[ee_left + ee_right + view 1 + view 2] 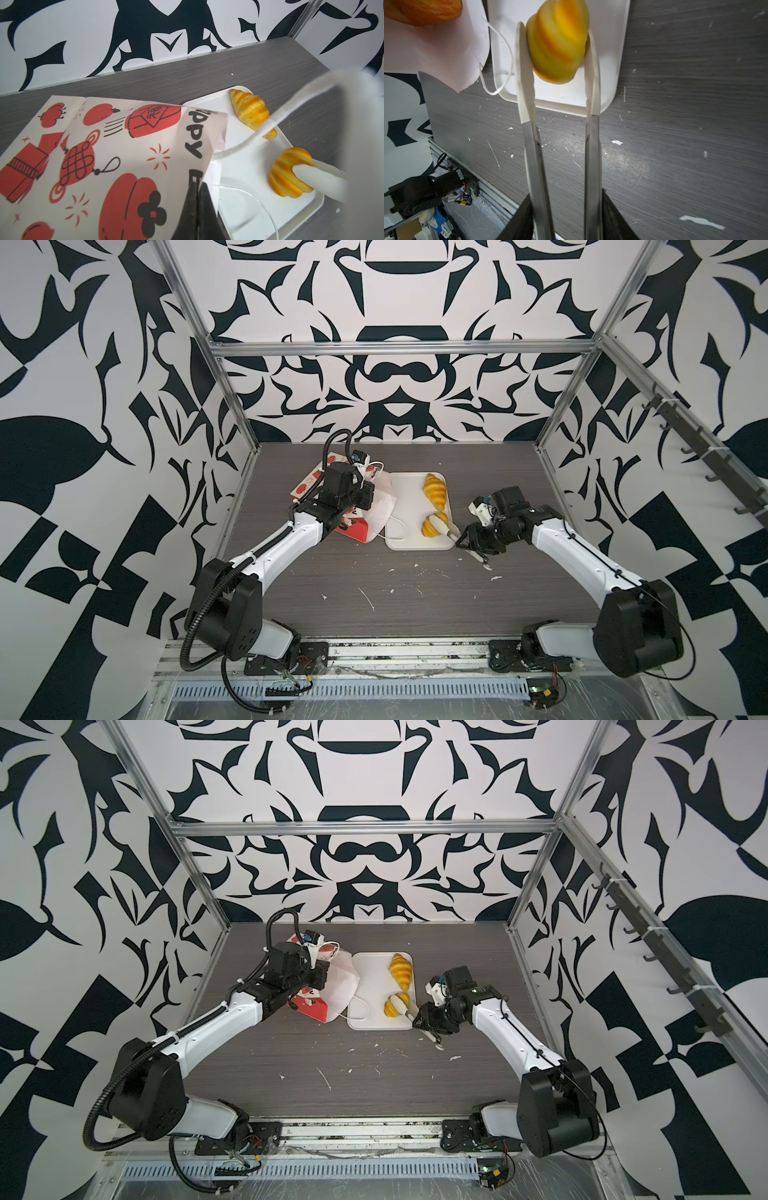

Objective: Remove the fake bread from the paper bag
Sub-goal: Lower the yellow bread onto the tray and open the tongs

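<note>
The paper bag lies on its side left of the white tray, its white mouth towards the tray. My left gripper is shut on the bag's upper edge at the mouth. My right gripper is shut on metal tongs. The tongs' white tips press both sides of a yellow croissant over the tray's near end. A second croissant lies on the tray's far end. A browner piece of fake bread shows at the bag's mouth.
One white cord handle of the bag trails onto the tray. White flecks dot the dark wood-grain table. Aluminium frame posts and patterned walls close in the left, right and back of the table.
</note>
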You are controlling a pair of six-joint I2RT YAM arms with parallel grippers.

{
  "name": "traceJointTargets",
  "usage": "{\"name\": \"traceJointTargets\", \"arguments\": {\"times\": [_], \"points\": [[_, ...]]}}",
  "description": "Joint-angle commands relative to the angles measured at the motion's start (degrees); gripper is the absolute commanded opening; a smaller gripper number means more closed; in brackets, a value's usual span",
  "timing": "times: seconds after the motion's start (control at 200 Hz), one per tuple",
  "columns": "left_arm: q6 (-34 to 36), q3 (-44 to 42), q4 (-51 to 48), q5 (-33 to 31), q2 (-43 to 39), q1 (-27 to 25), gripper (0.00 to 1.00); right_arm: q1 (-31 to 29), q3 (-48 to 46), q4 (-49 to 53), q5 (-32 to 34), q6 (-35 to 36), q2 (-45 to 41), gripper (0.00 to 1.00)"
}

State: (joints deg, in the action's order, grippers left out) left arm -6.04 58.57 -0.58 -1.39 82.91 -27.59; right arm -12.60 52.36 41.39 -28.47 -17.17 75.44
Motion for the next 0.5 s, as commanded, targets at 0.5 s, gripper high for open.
{"name": "traceJointTargets", "arguments": {"times": [0.5], "points": [[-0.90,-0.21,0.97,0.92,-0.07,0.26,0.00,1.35,1.98,3.06,10.10,-0.36,-11.32,0.52]]}}
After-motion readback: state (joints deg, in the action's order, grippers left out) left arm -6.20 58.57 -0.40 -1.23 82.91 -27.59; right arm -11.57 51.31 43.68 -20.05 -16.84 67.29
